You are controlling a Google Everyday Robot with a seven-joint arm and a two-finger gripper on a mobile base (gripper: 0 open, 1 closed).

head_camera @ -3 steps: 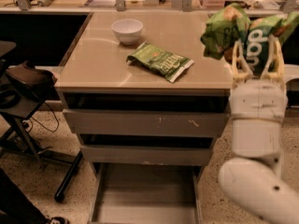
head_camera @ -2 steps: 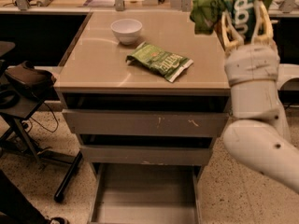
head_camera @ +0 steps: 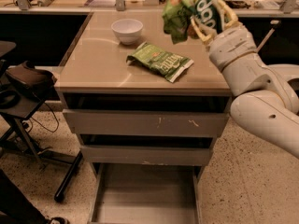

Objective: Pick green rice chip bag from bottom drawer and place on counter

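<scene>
Green rice chip bag point(head_camera: 183, 9) pinched in my gripper point(head_camera: 209, 18), out of bottom drawer point(head_camera: 145, 197), over counter point(head_camera: 96, 62); placement outstanding.

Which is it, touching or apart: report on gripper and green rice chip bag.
Touching. Camera view: the gripper, above the counter, has its fingers closed on the green rice chip bag, holding it aloft.

Arm point(head_camera: 259, 93) angled up from right, jaws high, clamping bag point(head_camera: 178, 14)

white logo letters are showing on the green rice chip bag point(head_camera: 180, 13), unreadable, the gripper point(head_camera: 210, 18) clamping it above the counter point(head_camera: 93, 64).
</scene>
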